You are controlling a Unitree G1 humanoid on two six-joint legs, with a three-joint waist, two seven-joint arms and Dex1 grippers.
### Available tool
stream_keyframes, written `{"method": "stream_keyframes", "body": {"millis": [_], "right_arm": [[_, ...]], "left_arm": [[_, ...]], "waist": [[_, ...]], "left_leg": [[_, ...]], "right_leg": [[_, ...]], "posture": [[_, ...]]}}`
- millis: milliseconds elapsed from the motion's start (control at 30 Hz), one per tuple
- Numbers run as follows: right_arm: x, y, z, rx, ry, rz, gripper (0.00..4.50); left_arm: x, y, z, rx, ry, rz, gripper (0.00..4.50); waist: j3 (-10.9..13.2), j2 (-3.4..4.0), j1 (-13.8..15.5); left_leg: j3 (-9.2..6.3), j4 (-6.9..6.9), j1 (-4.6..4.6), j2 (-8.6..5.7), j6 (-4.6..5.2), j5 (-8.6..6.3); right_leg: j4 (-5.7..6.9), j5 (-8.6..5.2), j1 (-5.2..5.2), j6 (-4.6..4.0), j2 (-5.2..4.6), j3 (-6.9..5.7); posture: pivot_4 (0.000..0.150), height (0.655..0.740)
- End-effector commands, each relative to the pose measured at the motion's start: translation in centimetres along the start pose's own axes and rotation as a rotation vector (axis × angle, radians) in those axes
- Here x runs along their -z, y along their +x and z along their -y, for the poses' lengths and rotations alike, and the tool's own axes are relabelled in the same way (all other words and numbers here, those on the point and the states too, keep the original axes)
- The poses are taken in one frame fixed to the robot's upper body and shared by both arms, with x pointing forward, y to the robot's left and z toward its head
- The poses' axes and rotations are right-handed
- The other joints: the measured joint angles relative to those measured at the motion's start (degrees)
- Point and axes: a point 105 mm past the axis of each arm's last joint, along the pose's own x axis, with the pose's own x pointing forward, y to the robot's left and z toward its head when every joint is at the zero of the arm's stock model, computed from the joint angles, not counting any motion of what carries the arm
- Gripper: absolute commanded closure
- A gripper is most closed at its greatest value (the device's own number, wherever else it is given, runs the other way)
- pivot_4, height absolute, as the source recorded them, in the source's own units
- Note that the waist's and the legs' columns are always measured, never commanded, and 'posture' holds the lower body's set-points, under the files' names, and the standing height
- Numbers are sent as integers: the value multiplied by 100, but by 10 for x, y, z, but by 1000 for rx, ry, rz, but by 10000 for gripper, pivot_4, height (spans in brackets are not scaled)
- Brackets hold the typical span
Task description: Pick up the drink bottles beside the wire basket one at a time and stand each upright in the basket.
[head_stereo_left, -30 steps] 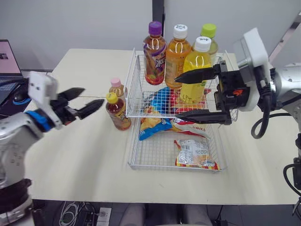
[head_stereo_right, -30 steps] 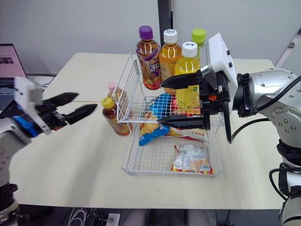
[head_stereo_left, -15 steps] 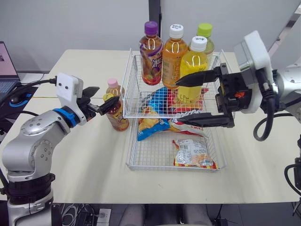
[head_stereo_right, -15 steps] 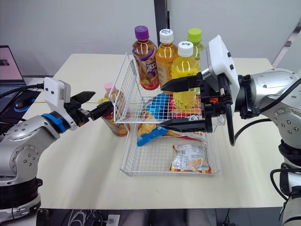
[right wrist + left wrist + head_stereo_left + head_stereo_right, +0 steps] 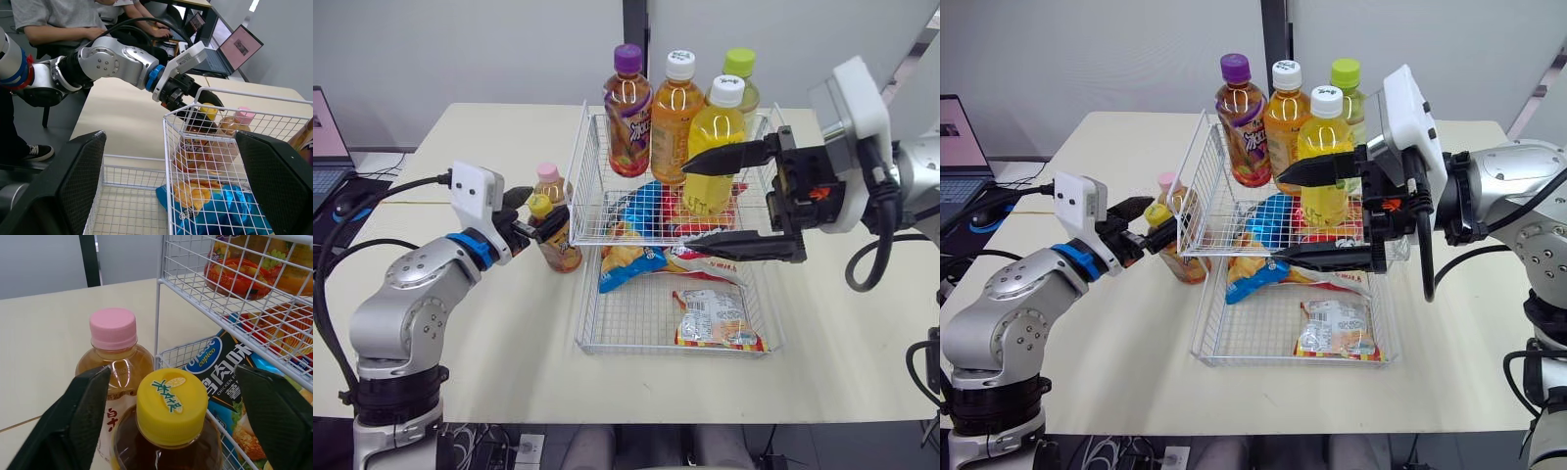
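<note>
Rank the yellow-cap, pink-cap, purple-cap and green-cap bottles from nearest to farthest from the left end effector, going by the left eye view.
From the left end effector:
1. Yellow-cap bottle, between its fingers, beside the basket.
2. Pink-cap bottle, just behind the first.
3. Purple-cap bottle, basket's back left.
4. Green-cap bottle, basket's back right.

A pale cream bench (image 5: 529, 338) carries a white wire basket (image 5: 607, 211) of two tiers, set toward its middle. Just beside the basket's left side stand two small bottles, both upright and close together: a yellow-capped bottle (image 5: 563, 250) of dark drink, and a pink-capped bottle (image 5: 549, 174) behind it
</note>
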Motion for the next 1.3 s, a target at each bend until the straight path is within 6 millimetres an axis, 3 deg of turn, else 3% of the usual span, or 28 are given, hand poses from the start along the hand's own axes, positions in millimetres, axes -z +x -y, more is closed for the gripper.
{"method": "stream_keyframes", "body": {"millis": [33,200,367,533,700,1067,1300], "right_arm": [[-10,-5,-4,5,-46,15,0],[-10,-5,-4,7,-46,18,0],[-9,-6,-4,9,-45,22,0],[-8,-8,-2,19,-47,26,0],[-10,-13,1,35,-43,33,0],[-19,-23,3,30,-50,59,0],[-27,-31,7,51,-57,73,0]], "left_arm": [[-4,-1,-2,-13,15,17,15724],[-2,-2,-4,-18,9,15,31189],[-6,-5,-4,-18,11,29,31286],[-26,-15,-4,-9,40,58,31286],[-66,-35,-14,-10,109,88,31286],[-160,-73,-13,161,120,120,31286],[-205,-77,-6,265,130,173,31286]], "waist": [[0,0,0],[0,0,-18],[0,0,-35],[0,0,-40],[1,-1,-55],[2,-2,-64],[3,-1,-66]], "left_leg": [[0,0,0,0,0,0],[-1,0,0,0,0,0],[-1,0,0,0,0,0],[-2,0,-1,1,0,0],[-5,-2,-4,2,0,0],[-9,-1,-7,4,0,0],[-7,-5,-4,4,0,0]], "right_leg": [[0,0,0,0,1,0],[0,0,0,0,2,0],[0,0,1,0,2,0],[-1,0,0,0,2,-1],[-2,0,-4,0,2,-1],[-4,-1,-2,0,16,-4],[-2,-1,-3,0,20,-2]], "posture": [[1500,7400],[1500,7400],[1500,7400],[1500,7400],[1500,7400],[1500,7400],[1500,7400]]}}
